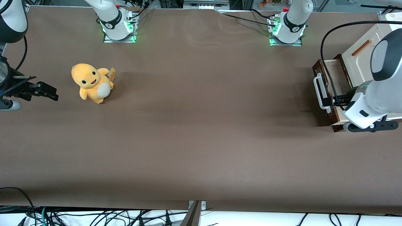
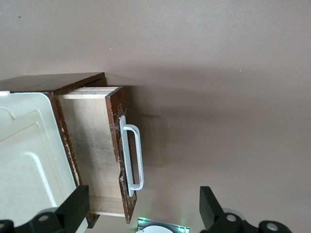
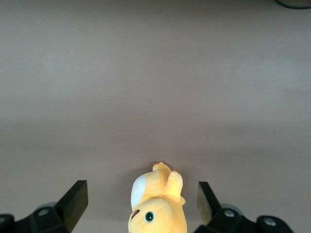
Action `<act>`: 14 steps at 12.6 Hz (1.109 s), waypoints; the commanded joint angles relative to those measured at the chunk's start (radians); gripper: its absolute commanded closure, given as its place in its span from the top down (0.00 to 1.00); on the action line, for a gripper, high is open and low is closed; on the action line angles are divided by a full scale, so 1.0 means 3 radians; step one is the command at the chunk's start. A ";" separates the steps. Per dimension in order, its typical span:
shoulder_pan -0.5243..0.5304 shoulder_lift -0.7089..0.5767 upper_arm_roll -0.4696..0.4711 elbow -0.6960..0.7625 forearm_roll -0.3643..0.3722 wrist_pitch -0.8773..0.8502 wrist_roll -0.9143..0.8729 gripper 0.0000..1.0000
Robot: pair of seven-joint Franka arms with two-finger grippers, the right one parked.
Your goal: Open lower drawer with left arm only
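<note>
Matte brown table (image 1: 201,125); wooden lower drawer (image 2: 95,155) pulled out; gripper (image 2: 143,213) spread above its white bar handle (image 2: 133,156)

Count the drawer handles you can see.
2: the white bar handle on the pulled-out lower drawer, under the open gripper; the orange-brown strip handle on the cream panel above.

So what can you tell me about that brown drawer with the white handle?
The lower drawer is shallow, with a dark brown wooden front, scuffed along its edges, and a white bar handle. It is pulled part way out, showing a pale, bare wood inside with nothing in it. It sits under a cream panel at the working arm's end of the table. The gripper hangs open above the handle, touching nothing.
</note>
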 commanded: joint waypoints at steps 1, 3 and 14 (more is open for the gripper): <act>0.0052 0.0022 0.0016 0.0111 -0.0113 0.0000 0.0120 1.00; 0.0113 0.0022 0.0041 0.0075 -0.0230 0.0106 0.0201 1.00; 0.0099 -0.0071 0.0302 -0.0227 -0.0517 0.0296 0.0637 1.00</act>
